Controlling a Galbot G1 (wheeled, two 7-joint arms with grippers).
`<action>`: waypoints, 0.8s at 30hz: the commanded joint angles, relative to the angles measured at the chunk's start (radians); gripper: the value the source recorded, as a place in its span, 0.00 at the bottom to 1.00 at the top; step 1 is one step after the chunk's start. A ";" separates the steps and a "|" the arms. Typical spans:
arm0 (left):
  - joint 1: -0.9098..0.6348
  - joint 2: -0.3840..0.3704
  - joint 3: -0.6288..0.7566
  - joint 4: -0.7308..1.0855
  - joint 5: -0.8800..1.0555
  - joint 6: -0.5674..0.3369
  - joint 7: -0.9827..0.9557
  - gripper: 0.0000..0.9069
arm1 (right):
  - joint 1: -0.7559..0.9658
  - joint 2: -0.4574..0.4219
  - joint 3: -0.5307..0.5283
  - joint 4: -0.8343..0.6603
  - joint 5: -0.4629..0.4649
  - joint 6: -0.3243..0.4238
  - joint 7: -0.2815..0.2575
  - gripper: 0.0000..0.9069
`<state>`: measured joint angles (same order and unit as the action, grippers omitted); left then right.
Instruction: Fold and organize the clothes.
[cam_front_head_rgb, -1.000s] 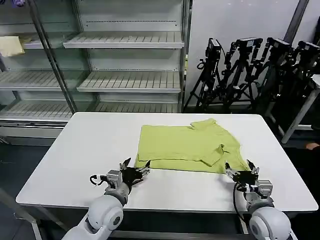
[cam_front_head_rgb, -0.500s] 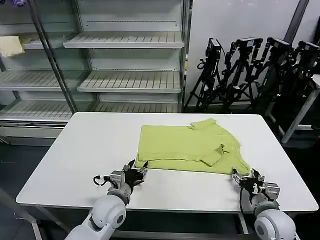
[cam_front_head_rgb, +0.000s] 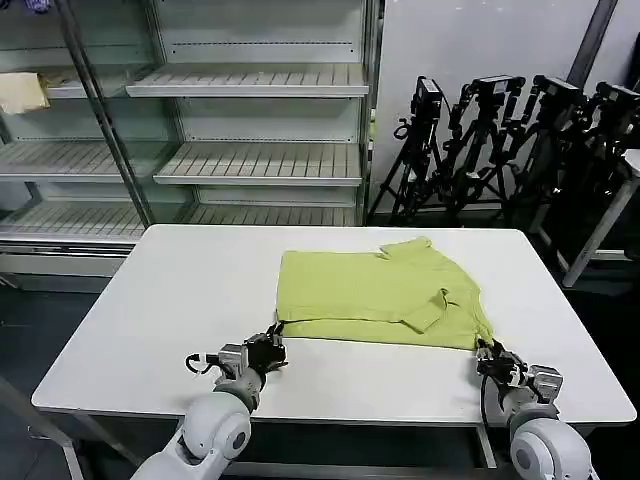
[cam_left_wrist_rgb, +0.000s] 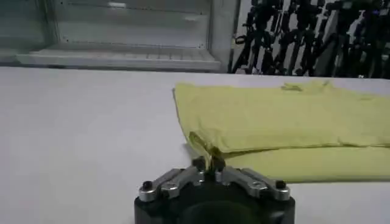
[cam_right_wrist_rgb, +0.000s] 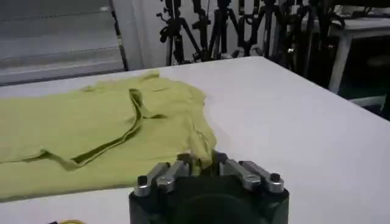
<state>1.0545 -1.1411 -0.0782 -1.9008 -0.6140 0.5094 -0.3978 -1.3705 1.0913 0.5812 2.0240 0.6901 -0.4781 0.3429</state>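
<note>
On the table, head view: we see a white rectangular table (cam_front_head_rgb: 150, 300) before metal shelving (cam_front_head_rgb: 250, 160); black tripods (cam_front_head_rgb: 500, 140) behind.
Left wrist: left gripper (cam_left_wrist_rgb: 208, 163) clenched on the lime yellow-green cotton T-shirt (cam_left_wrist_rgb: 286, 122)'s near corner.
Right wrist: right gripper (cam_right_wrist_rgb: 204, 160) pinches its other near corner.

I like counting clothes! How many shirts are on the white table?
1. The lime yellow-green cotton T-shirt lies partly folded on the white table, its near corners pinched by the left end effector and right end effector.
</note>
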 joint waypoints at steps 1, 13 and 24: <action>0.035 0.016 -0.010 -0.045 -0.011 -0.002 0.001 0.02 | -0.031 0.008 0.003 0.053 0.010 -0.002 0.007 0.00; 0.260 0.089 -0.088 -0.239 -0.002 -0.005 -0.001 0.02 | -0.217 0.048 0.037 0.247 -0.029 -0.007 0.006 0.00; 0.475 0.109 -0.204 -0.370 0.013 -0.005 0.000 0.02 | -0.358 0.075 0.045 0.349 -0.091 -0.012 -0.005 0.00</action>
<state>1.3213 -1.0599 -0.1956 -2.1386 -0.6122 0.5071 -0.3990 -1.6157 1.1536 0.6215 2.2814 0.6265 -0.4899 0.3391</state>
